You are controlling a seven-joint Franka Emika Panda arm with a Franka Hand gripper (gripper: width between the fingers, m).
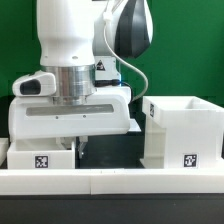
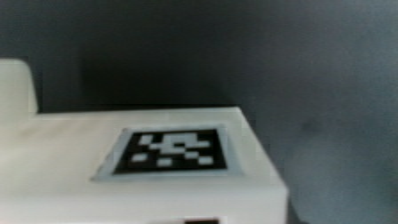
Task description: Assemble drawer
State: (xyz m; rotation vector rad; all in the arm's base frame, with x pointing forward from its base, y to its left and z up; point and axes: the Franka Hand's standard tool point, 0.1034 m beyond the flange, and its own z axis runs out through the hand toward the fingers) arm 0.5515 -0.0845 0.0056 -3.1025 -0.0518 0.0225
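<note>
While the arm crowds the middle of the exterior view, the gripper (image 1: 78,146) sits low just behind the border rail (image 1: 110,180). It is nearly closed, but I can't tell whether it grips anything. A tagged drawer tray (image 1: 40,158) lies against the rail at the exterior view's left, and an open-topped drawer box (image 1: 182,128) stands against the rail at the right. The wrist view shows a tagged white part (image 2: 71,150) close up over the dark table (image 2: 267,60).

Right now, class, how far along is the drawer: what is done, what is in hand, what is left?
Done: nothing looks joined; the tall box stands alone on the exterior view's right. In hand: the arm hangs low over the small tray, fingers nearly closed, grip unclear. Left: fitting that tray into the box.
</note>
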